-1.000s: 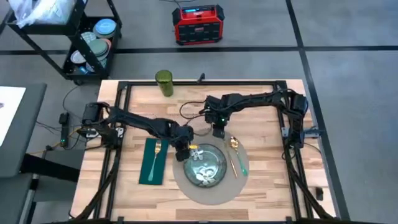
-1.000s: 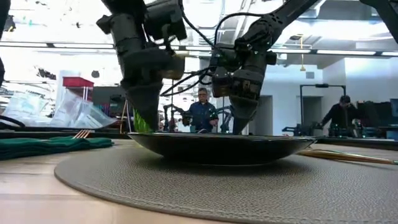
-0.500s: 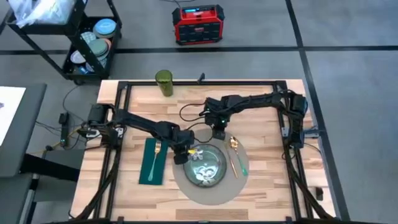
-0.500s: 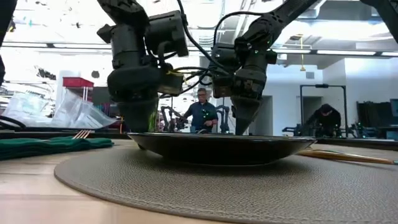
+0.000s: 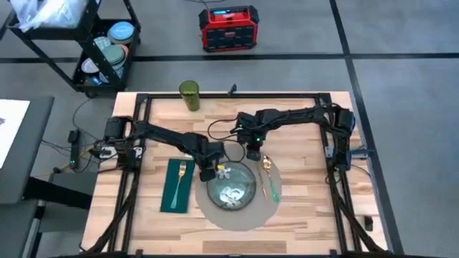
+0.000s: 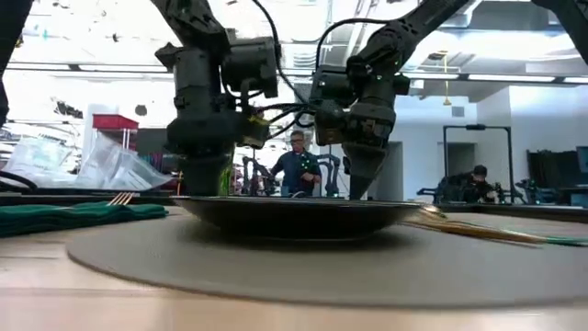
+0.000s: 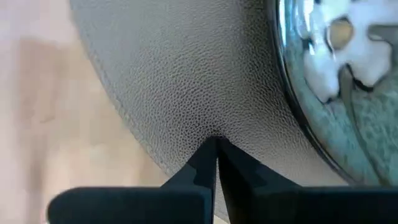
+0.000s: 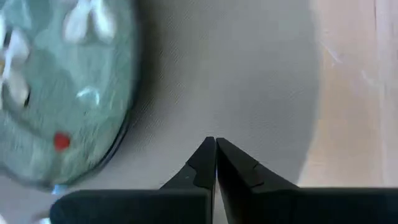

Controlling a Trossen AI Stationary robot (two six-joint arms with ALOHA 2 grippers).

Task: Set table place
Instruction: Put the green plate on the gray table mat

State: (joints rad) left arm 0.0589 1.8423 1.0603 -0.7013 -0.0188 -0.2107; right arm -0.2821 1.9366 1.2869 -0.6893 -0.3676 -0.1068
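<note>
The place, a round grey-beige mat (image 5: 215, 212), lies flat on the table (image 5: 308, 208) of light planks. A dark green floral plate (image 5: 231, 192) rests on its middle. A green-handled gold spoon and a gold-brown knife (image 5: 270, 179) lie on its right part. My left gripper (image 5: 209, 172) stands shut at the mat's far-left rim. My right gripper (image 5: 252, 153) stands shut at its far rim. In the low view both stand behind the plate (image 6: 294, 216). My left gripper points down and presses its shut fingertips (image 7: 205, 155) on the mat's top face (image 7: 205, 118), just inside its far-left edge, beside the plate's rim. The mat lies flat under them. My right gripper does the same from above, its shut fingertips (image 8: 205, 155) on the mat's surface (image 8: 249, 99) between the plate and the far edge.
A dark green cloth with a gold fork (image 5: 177, 185) lies left of the mat. A green cup (image 5: 188, 95) stands at the table's far edge. Bare planks lie to the right and near side. People show in the room behind.
The mat has slid a little toward the table's far edge and left, flat on the planks, carrying the plate, spoon and knife along. My left gripper has gone the same way with it, staying shut and pointed down.
</note>
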